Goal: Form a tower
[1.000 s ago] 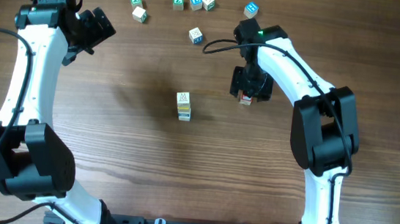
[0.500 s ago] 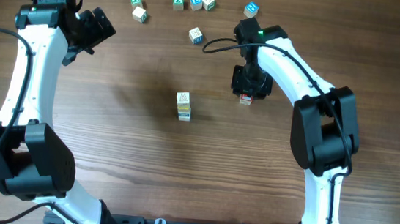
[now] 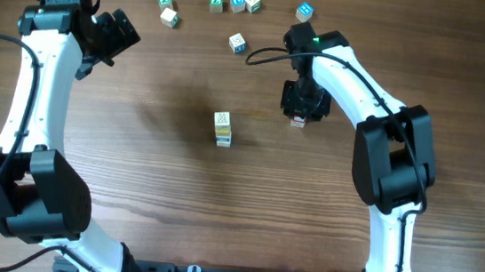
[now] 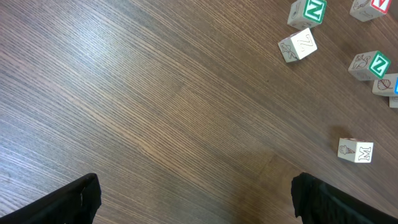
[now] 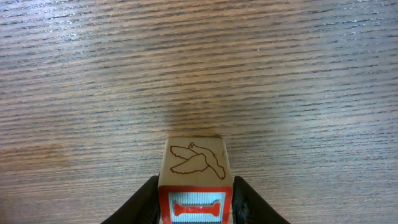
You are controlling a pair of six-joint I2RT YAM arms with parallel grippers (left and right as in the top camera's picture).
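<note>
Right wrist view showed us the right pincer (image 5: 195, 198) clenched on a red-faced cube (image 5: 194, 163). Overhead, we saw the tower (image 3: 222, 128) standing well to its left, while the left pincer (image 4: 196, 202) hung released.

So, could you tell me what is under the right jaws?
A red-faced cube with a bird drawing, gripped by the jaws. The arm hides most of it overhead; its contact with the table is hidden.

my right pincer (image 5: 196, 202): matt black plastic. cube (image 5: 194, 163): pale smooth wood, red printed face. table (image 5: 186, 62): matt, grained brown wood.
</note>
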